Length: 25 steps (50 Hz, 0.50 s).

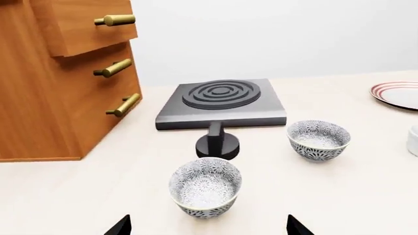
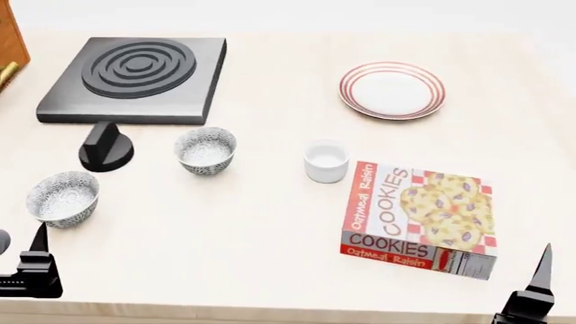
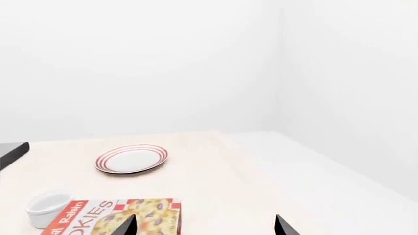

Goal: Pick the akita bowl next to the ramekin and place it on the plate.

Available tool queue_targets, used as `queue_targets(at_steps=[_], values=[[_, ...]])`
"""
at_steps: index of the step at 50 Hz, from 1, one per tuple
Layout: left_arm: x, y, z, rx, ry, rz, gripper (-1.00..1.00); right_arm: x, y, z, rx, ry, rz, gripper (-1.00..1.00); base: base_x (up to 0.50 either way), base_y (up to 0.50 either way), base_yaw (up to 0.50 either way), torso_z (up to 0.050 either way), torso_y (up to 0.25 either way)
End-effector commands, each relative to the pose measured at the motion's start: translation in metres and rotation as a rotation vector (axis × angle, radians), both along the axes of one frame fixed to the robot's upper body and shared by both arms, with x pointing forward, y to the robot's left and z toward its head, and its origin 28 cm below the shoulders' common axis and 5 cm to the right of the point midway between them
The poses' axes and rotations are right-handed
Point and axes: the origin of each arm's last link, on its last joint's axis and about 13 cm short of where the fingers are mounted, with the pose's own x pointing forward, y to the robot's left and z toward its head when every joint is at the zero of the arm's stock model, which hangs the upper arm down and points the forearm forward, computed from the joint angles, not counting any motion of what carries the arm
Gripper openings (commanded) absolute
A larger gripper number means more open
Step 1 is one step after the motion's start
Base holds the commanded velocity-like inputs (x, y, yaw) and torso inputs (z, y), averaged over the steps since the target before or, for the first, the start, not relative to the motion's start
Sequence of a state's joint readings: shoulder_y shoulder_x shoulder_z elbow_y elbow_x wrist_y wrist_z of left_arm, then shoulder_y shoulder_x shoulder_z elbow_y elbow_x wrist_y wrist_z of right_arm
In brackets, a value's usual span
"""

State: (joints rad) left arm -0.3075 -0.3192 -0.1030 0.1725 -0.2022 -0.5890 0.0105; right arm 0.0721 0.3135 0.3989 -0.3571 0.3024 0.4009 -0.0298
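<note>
Both hands are empty, fingers spread wide. The left hand (image 1: 207, 227) hovers low over the desk (image 2: 270, 256), just short of a speckled bowl (image 1: 205, 186). Beyond that bowl stand a black knob (image 2: 105, 147) and a hotplate (image 2: 135, 77). The akita bowl (image 2: 206, 150) sits right of the knob, near the ramekin (image 2: 326, 160). The right hand (image 3: 203, 225) hangs by a cookie box (image 2: 420, 219); the plate (image 2: 392, 90) lies farther back.
</note>
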Motion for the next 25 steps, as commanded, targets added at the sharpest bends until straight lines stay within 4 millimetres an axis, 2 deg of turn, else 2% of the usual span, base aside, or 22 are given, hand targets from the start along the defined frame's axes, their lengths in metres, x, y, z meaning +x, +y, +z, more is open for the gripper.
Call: queue_targets(at_steps=[1,25], values=[[0.0003,0.0004,0.0000,0.000,0.000,0.001,1.00,-0.0001,0.0004,0.0005,0.005,0.002,0.003,1.00,0.00,-0.15,0.00,0.000,0.000],[-0.0012,0.0000,0.0008,-0.001,0.000,0.000,1.00,0.0000,0.0005,-0.0002,0.001,0.004,0.003,1.00,0.00,-0.24,0.00,0.000,0.000]])
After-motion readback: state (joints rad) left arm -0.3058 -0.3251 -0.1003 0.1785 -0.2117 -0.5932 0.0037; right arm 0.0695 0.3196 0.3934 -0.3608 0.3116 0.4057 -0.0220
